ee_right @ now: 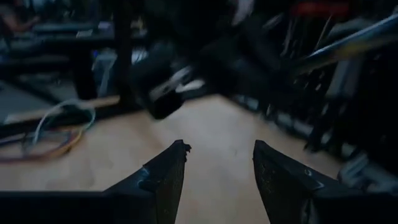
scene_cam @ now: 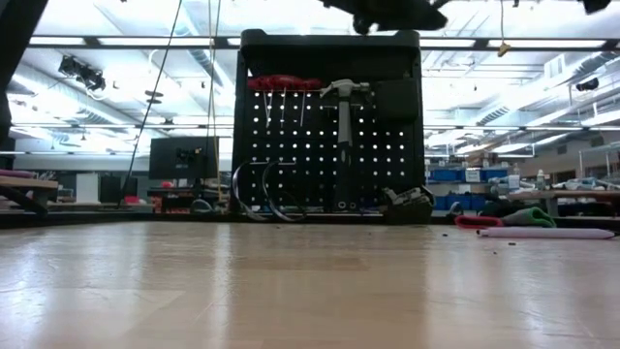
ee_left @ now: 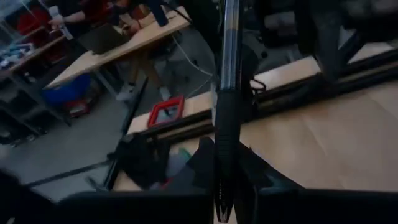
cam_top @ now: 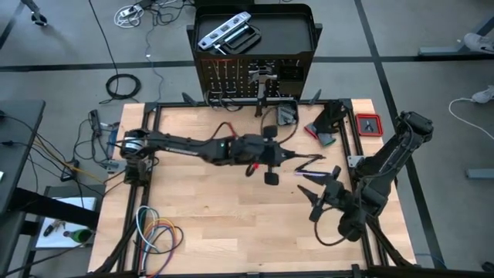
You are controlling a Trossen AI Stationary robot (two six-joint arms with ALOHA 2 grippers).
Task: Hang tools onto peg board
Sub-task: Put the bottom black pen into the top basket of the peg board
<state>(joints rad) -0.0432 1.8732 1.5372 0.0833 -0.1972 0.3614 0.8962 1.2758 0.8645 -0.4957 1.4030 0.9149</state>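
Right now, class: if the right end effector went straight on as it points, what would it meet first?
Probably the left end effector and its held tool, though depth is unclear.

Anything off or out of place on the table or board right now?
Mostly fine. One oddity: a silver level lies flat in the tray on top of the peg board rather than hanging. A hammer hangs upright on the board. The left claw is shut on a long tool; the right claw waits open.

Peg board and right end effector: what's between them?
The left end effector, shut on a long tool, sits between the right end effector and peg board in the high view.
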